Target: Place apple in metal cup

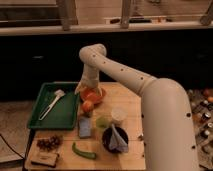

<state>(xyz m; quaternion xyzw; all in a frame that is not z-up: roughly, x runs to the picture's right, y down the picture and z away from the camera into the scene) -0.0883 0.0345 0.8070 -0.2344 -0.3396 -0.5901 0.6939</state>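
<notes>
The apple [88, 106] is a small orange-red fruit on the wooden table, just in front of a shallow orange bowl [93, 95]. A short dull grey-blue thing [85, 127] right in front of the apple looks like the metal cup. My gripper [89, 89] hangs from the white arm and points down over the left part of the orange bowl, a little behind and above the apple. The gripper's lower end is hard to tell apart from the bowl.
A green tray [65, 114] holding a white utensil [52, 103] lies to the left. A pale green cup [103, 122], a white cup [118, 114] and a dark bowl [106, 142] holding a bag stand right of the apple. A green pepper [83, 151], dark grapes [48, 143] and a brown block [44, 159] lie at the front.
</notes>
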